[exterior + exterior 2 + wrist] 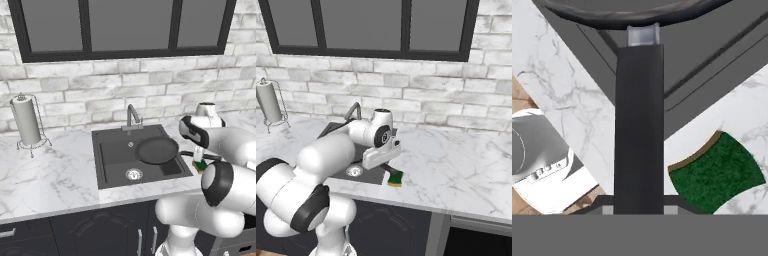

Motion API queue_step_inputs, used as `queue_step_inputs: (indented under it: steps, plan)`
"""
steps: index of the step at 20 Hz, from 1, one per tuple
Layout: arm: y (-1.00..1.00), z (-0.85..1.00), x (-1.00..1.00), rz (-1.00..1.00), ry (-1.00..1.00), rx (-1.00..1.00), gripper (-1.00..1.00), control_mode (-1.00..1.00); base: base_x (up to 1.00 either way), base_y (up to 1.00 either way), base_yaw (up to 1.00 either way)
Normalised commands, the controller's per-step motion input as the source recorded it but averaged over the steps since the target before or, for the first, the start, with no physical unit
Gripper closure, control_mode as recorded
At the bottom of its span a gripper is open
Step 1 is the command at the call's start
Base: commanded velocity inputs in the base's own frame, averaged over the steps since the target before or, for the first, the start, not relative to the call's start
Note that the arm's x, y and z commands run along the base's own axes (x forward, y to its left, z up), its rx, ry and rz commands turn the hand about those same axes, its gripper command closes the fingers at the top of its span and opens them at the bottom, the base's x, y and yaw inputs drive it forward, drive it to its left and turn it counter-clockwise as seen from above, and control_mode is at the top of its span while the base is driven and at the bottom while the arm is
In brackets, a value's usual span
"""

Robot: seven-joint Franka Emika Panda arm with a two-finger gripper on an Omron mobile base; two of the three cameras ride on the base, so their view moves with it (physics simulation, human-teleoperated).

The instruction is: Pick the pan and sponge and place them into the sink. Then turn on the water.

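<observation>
Left base view is showing the pan [157, 150] sitting over the right half of the sink [107, 137], its round dark body tilted slightly and reaching toward the basin's right rim, with the thin handle running out to the right toward the arm. The silver drain [133, 174] is lying bare at the front of the basin, and the faucet [131, 116] is standing behind the back rim with no stream coming from it. The sponge [200, 165] is lying on the marble counter [55, 170] just right of the sink, partly covered by the arm's white links. A paper towel holder [26, 122] is standing far to the left, well apart from the sink.

Right base view is showing the gripper [387, 166] hanging low at the sink's near right corner, with the sponge [395, 177] resting on the counter edge right beside it, green face up and a yellow layer beneath.

Hand view is showing the pan's handle [639, 125] running straight up the middle from between the finger tips to the pan's rim at the top; the gripper is clamping narrowly on that handle. The sponge [718, 171] is lying just beside the handle, on the counter.
</observation>
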Motion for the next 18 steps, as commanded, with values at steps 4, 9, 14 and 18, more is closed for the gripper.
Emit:
queue_step_inputs:
  steps: [4, 9, 14, 18]
  plan:
    - [0.28, -0.02, 0.02, -0.02, 0.2, 0.0, 1.0, -1.0, 0.0, 0.0, 0.0]
    - [0.29, -0.14, -0.02, -0.07, 0.06, 0.02, 1.0, -1.0, 0.0, 0.0, 0.0]
    - [0.32, -0.23, -0.06, -0.1, 0.03, 0.0, 1.0, -1.0, 0.0, 0.0, 0.0]
    - [0.3, -0.21, -0.05, -0.11, 0.0, 0.0, 1.0, -1.0, 0.0, 0.0, 0.0]
